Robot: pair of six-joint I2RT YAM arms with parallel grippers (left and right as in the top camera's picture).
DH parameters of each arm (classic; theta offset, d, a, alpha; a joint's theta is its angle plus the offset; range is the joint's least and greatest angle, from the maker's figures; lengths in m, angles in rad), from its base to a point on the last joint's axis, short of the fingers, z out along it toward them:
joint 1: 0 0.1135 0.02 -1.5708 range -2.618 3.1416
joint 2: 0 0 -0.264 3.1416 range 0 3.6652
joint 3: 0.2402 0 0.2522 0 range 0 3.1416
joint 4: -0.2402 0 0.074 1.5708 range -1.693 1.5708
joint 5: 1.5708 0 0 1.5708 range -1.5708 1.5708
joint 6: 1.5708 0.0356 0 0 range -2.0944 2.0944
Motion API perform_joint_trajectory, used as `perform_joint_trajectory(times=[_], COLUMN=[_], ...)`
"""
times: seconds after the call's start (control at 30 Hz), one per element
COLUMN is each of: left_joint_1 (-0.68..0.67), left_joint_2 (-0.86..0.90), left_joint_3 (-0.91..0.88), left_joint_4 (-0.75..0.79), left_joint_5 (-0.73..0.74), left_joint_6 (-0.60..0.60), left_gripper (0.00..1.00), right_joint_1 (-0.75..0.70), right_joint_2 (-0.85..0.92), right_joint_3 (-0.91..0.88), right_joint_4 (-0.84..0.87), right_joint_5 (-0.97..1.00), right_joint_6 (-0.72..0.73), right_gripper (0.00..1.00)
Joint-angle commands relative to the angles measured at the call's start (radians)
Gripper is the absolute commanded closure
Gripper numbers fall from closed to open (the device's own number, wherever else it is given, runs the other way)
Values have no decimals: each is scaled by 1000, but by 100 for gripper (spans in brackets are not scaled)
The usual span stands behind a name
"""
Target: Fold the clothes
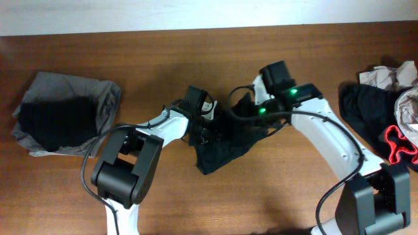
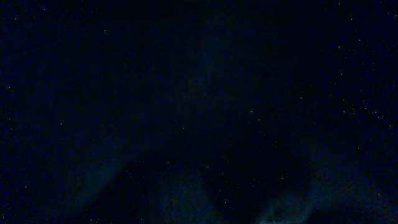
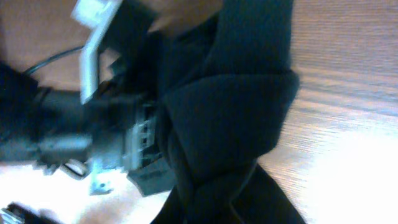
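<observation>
Your left gripper (image 1: 204,130) and right gripper (image 1: 251,108) meet over the middle of the brown wooden table (image 1: 196,59), close together with a crumpled black cloth garment (image 1: 222,153) bunched between and beneath them. Most of that garment trails from the grippers toward the arm bases. The left wrist view is almost wholly dark, so you cannot tell whether the left gripper is clenched or released. In the right wrist view, thick folds of the black cloth fill the area just ahead of the right gripper, with the blurred left arm's end beside them. The right fingers are not clear, so its hold cannot be told either. Well out from the left gripper lies a folded stack of grey and black cloth (image 1: 62,121). Well out from the right gripper sits a loose heap of black and beige clothes (image 1: 379,111), including a red-trimmed piece (image 1: 398,147).
</observation>
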Motion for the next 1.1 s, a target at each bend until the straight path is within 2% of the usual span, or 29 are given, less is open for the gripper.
perform_joint_trajectory(times=[0.0,0.2,0.47,0.77,1.07], left_joint_1=[3,17,26,65,163], left_joint_2=[40,32,-49,-202,-356], left_joint_3=[-2,6,6,6,6], left_joint_4=[32,29,-76,-245,-436], left_joint_5=[26,145,130,-90,-472], left_joint_6=[-17,11,78,174,203], left_gripper=[100,100,100,100,99], right_joint_1=[89,137,142,142,145], right_joint_2=[-32,-32,-28,-20,10], right_joint_3=[23,23,23,23,23], right_joint_4=[0,-3,-3,0,32], right_joint_5=[-15,55,94,96,50], right_joint_6=[-6,29,29,29,29], right_gripper=[96,96,96,96,96])
